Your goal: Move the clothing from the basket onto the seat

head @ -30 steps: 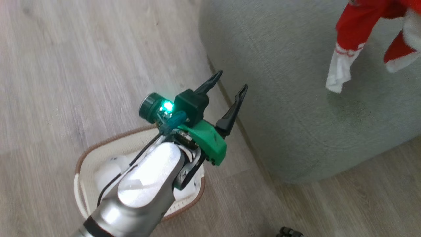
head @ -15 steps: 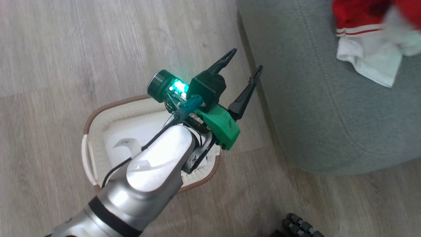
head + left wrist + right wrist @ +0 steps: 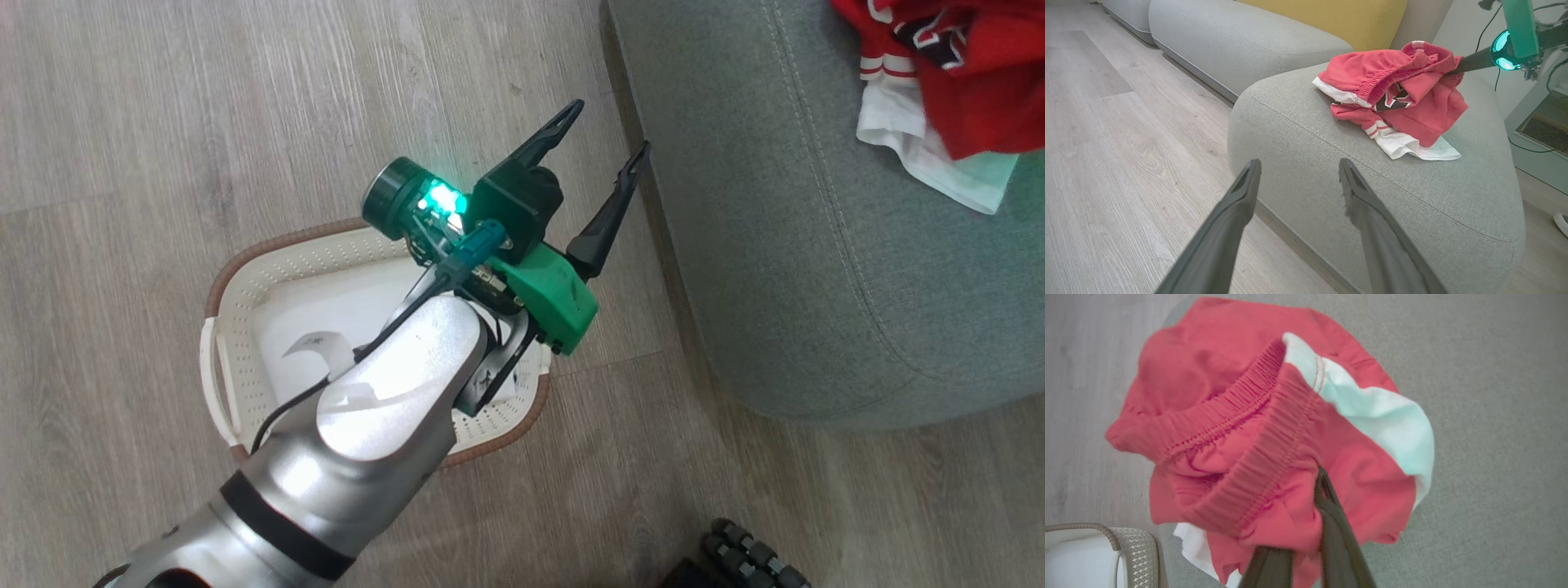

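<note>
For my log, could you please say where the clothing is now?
In the left wrist view's upper right, the clothing lies bunched on the seat, the right hand shut on it.

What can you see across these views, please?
Bright red fabric garment with white panels: one, red and white, on the seat.
Large grey-green upholstered seat cushion: one, grey-green, beside the basket.
Small cream perforated plastic basket, brown rim: one, cream, on the floor.
Yellow back cushion: one, yellow, behind the seat.
Pale wood-plank floor: one, grey-brown, underneath.
Black ribbed object: one, black, head view's bottom edge.
Left gripper: one, dark, open, above the floor.
Right gripper: one, dark, shut on the garment.
</note>
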Tool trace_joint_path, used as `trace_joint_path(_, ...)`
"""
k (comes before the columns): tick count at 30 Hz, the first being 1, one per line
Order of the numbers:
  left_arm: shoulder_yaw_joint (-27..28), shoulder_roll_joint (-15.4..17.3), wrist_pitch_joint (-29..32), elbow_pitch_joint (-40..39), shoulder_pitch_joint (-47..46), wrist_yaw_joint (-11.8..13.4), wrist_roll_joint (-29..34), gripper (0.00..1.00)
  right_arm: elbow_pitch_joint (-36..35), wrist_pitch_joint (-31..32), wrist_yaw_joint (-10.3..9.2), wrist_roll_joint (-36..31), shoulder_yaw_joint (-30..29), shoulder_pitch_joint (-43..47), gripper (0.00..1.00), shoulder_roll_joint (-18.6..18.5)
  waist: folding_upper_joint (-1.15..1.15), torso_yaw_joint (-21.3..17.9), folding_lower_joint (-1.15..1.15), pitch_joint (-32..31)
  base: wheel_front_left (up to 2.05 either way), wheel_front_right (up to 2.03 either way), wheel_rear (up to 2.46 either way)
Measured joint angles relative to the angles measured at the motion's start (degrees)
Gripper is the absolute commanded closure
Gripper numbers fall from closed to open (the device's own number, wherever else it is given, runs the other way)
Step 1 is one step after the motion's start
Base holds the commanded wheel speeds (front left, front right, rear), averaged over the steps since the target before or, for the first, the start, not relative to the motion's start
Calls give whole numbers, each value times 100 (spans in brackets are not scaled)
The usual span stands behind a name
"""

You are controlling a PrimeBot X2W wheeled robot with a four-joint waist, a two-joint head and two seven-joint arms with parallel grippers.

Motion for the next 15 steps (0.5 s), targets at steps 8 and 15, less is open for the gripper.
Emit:
trace_joint_path(8,-8,-3,-8,43,-22,45,-57,0,45,258,0,401,311,-10,100,-29,0,6,0,18,0,0,0)
trace_joint_path(15,-34,-3,-51,142,-20,41,-157,0,253,215,-1,428,595,-98,0,-38,0,-8,0,-169,0,0,0)
